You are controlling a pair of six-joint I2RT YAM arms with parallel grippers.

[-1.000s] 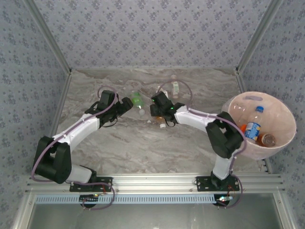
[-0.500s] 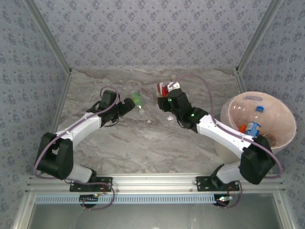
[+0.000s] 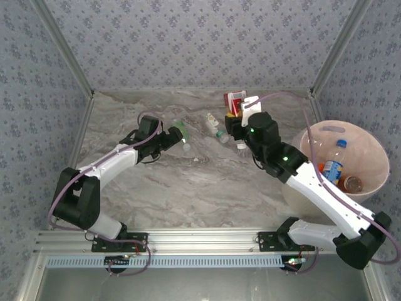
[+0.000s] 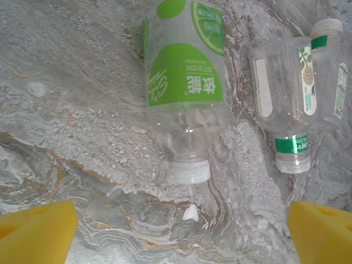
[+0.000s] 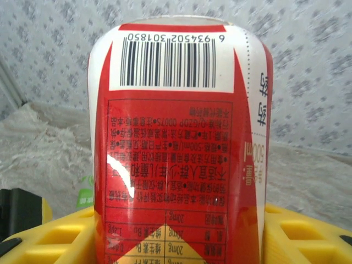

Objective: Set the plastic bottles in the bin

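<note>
Bottles (image 4: pixel 184 82) on marbled tbl (image 4: pixel 71 82), wallpapered walls (image 3: pixel 200 44)

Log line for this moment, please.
right end effector: shut on red-label bottle, raised | left end effector: open, facing green-label bottle lying on table | bin: bottles inside

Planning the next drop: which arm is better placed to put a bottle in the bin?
Right. The right gripper grips the red-labelled bottle, raised, with the bin on its side. The left gripper is open, the green-labelled bottle ungrasped before it.
</note>
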